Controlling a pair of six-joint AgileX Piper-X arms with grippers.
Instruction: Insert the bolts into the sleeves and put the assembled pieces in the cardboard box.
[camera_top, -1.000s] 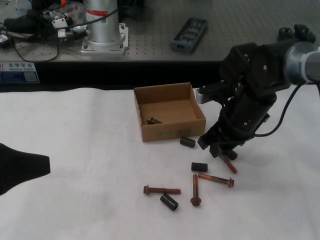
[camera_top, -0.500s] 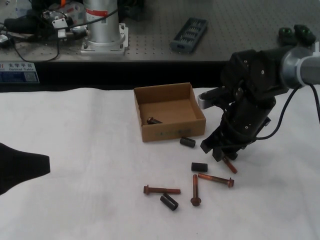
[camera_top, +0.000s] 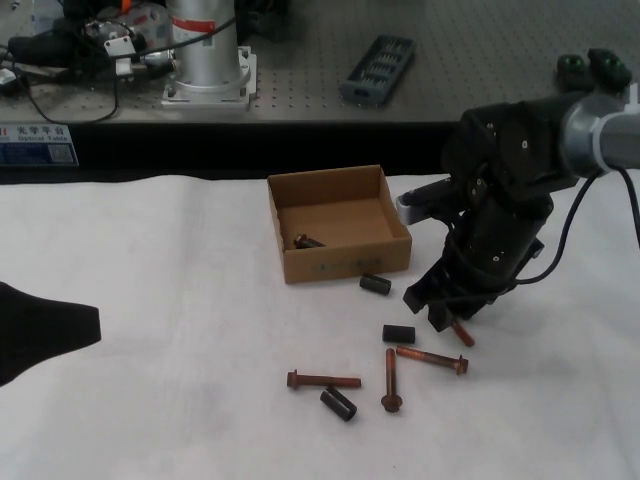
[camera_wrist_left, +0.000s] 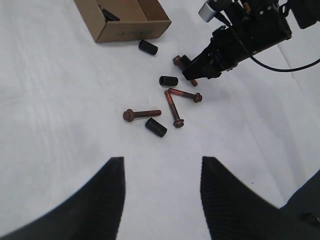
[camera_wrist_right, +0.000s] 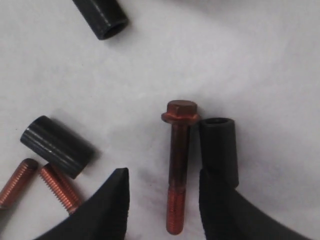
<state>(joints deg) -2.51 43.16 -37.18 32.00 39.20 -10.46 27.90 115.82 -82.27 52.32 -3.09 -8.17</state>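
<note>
Step in hand, by my judgement: picking up a bolt (camera_wrist_right: 178, 165). Right gripper (camera_wrist_right: 162, 180) is hanging low over it, jaws apart and straddling the shank. A sleeve (camera_wrist_right: 218, 145) is lying just beside the bolt. The next move is calling for a square close on the shank without nudging that sleeve. Left gripper (camera_wrist_left: 162, 192) is hovering well apart, jaws open. Box (camera_top: 325, 176) is sitting near, with one piece (camera_top: 308, 241) inside. Print (camera_top: 338, 265) on its front wall is showing too small to read.

A white sheet (camera_top: 160, 280) is spread out near; far back, a metal column (camera_top: 204, 40) and a grey case (camera_top: 378, 67) are set on a perforated board (camera_top: 480, 40).
</note>
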